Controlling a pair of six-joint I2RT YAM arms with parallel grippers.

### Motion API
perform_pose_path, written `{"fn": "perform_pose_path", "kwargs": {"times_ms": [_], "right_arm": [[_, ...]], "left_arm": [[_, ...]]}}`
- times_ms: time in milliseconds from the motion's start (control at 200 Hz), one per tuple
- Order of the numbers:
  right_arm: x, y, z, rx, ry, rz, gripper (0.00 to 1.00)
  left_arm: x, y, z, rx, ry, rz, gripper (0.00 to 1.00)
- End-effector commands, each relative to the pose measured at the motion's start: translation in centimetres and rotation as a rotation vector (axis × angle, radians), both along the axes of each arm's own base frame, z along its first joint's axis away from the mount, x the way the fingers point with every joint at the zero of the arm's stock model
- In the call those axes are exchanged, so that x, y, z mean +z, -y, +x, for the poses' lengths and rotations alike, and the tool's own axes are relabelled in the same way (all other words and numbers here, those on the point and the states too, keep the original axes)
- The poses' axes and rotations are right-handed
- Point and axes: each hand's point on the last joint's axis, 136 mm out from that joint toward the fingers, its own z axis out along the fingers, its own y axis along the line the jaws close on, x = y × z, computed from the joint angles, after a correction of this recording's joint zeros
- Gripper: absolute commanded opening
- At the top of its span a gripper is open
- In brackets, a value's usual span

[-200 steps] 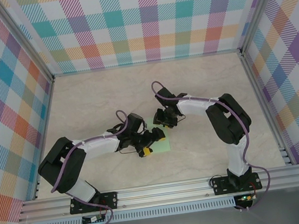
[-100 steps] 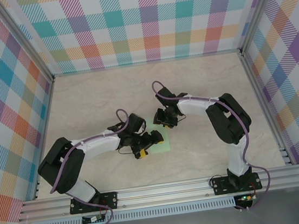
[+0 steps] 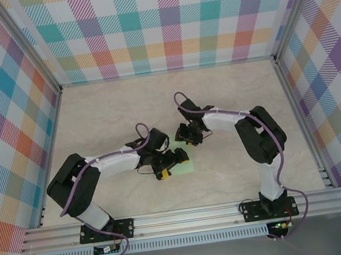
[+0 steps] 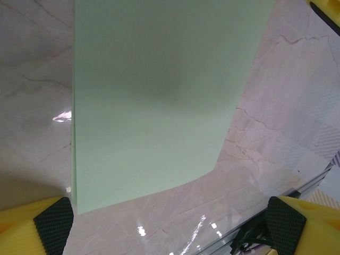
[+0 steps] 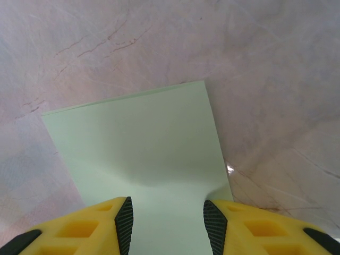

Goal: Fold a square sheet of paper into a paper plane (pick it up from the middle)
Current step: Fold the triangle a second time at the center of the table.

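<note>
Pale marbled table (image 3: 95, 118), mint-green paper (image 3: 188, 166) on it

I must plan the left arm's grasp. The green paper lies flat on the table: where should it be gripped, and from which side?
Probably its middle, from straight above. The sheet of paper lies flat on the table, no edge raised for a side pinch; the open left gripper could press down and close, bunching a ridge.

The square sheet of paper (image 3: 189, 165) lies flat on the table (image 3: 94, 112), near its middle, in front of both my arm bases. My left gripper (image 3: 173, 160) hangs over the sheet's left part. My right gripper (image 3: 190, 138) sits at its far right edge, and the sheet runs on between those fingers.
</note>
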Motion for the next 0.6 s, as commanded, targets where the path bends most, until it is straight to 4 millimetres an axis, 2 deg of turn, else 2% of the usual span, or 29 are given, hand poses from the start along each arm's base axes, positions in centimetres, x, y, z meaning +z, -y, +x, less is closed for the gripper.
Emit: {"fn": "perform_pose_path", "kwargs": {"times_ms": [0, 280, 595], "right_arm": [[-5.2, 2.9, -2.0, -0.034, -0.103, -0.135, 0.45], [-5.2, 3.0, -2.0, -0.036, -0.106, -0.137, 0.45], [-5.4, 3.2, -2.2, -0.037, -0.111, -0.14, 0.45]], "left_arm": [[0.4, 1.1, -0.1, -0.041, 0.014, -0.017, 0.95], [0.3, 1.5, -0.1, -0.058, 0.011, -0.016, 0.95], [1.5, 2.0, 0.8, -0.061, 0.069, -0.037, 0.93]]}}
